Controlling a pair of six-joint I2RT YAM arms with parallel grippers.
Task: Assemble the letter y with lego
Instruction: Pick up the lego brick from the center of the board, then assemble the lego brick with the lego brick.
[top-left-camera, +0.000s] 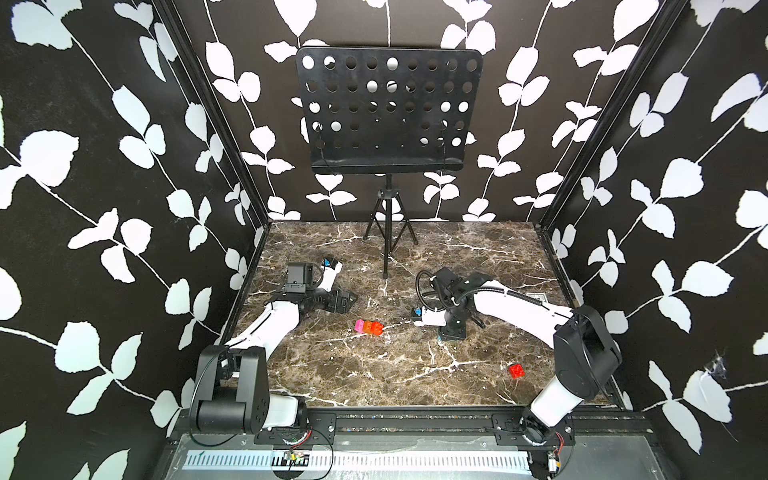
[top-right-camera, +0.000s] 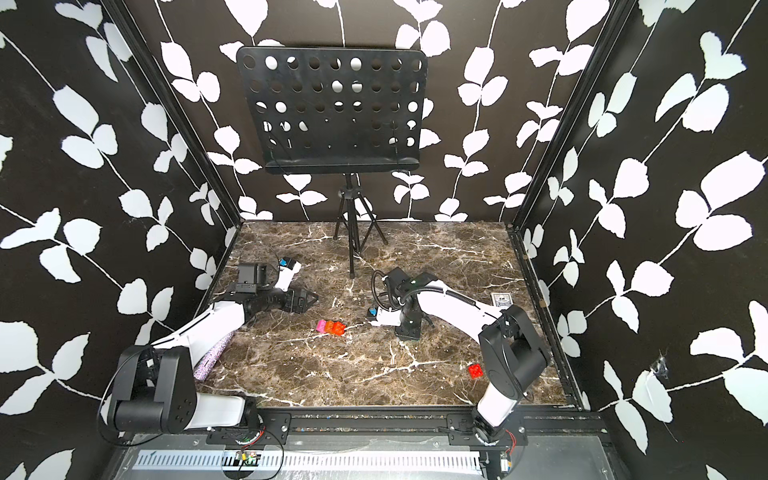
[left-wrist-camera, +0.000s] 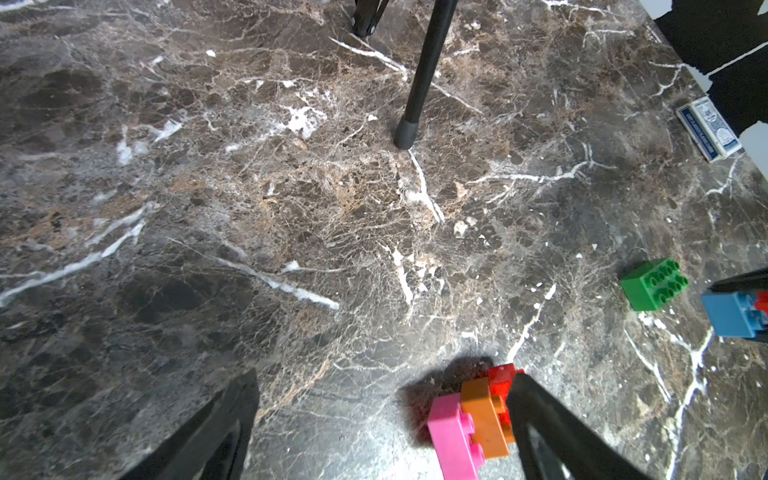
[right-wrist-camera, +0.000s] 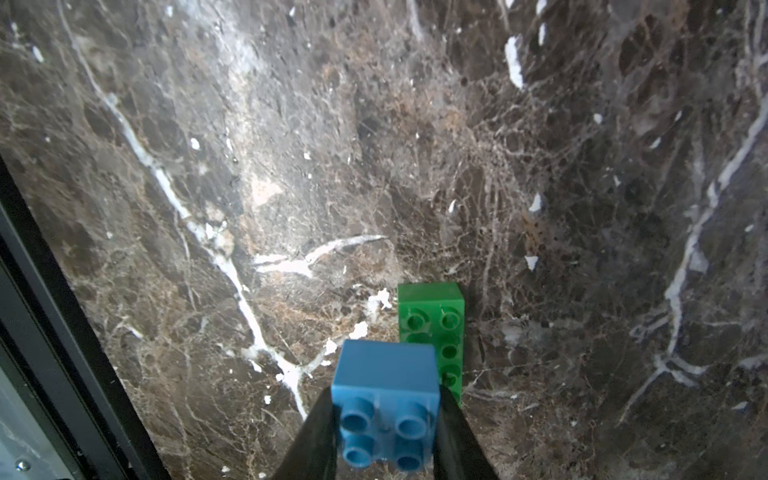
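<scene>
While your right gripper (right-wrist-camera: 386, 405) clamps one blue brick (right-wrist-camera: 385, 368) beside one green brick (right-wrist-camera: 446, 320), your left gripper (left-wrist-camera: 382, 386) gapes wide; three joined bricks (top-left-camera: 369, 327) and one red brick (top-left-camera: 516, 370) lie farther from the green brick.

In both top views we look down from high at the front, taking in the whole table (top-left-camera: 374, 374). Our left wrist camera looks low across it toward a stand leg (left-wrist-camera: 419, 83); our right wrist camera sits close behind the blue brick (right-wrist-camera: 386, 374). Both wrist views share the green brick (left-wrist-camera: 652, 284).
</scene>
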